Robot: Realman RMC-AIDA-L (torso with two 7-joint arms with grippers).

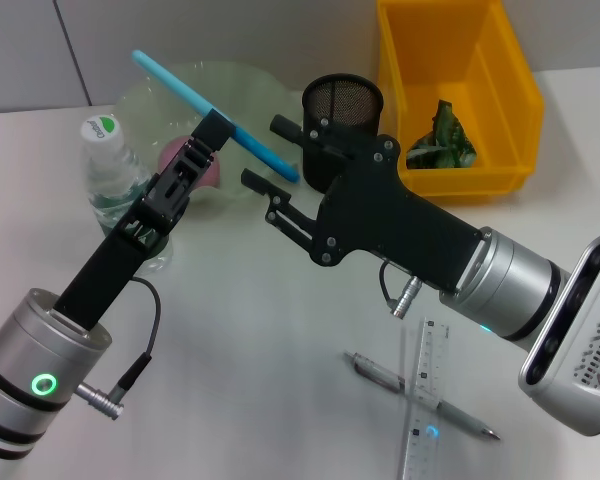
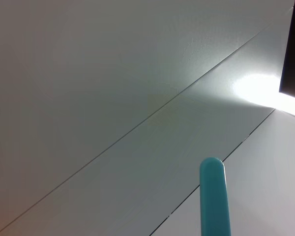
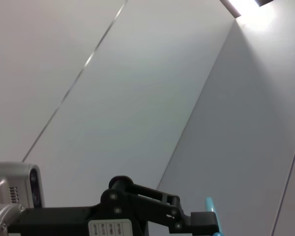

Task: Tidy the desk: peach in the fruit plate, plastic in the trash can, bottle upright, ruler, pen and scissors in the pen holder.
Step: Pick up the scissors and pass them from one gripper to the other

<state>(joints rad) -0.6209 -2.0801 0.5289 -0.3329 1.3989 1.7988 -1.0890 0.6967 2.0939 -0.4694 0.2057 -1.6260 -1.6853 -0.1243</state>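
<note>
Both grippers raised over the desk [image 1: 250,330], scissors held aloft.

The bottle [image 1: 110,170] stands upright at left; beside it the left gripper [image 1: 215,128] pinches the blue scissors [image 1: 215,100] above the fruit plate [image 1: 240,85], where the peach [image 1: 178,155] sits. The right gripper [image 1: 270,155], fingers spread, hovers before the pen holder [image 1: 342,105]. Plastic [image 1: 442,135] lies in the trash can [image 1: 450,60]; ruler [image 1: 425,400] and pen [image 1: 425,395] lie crossed on the desk.
</note>
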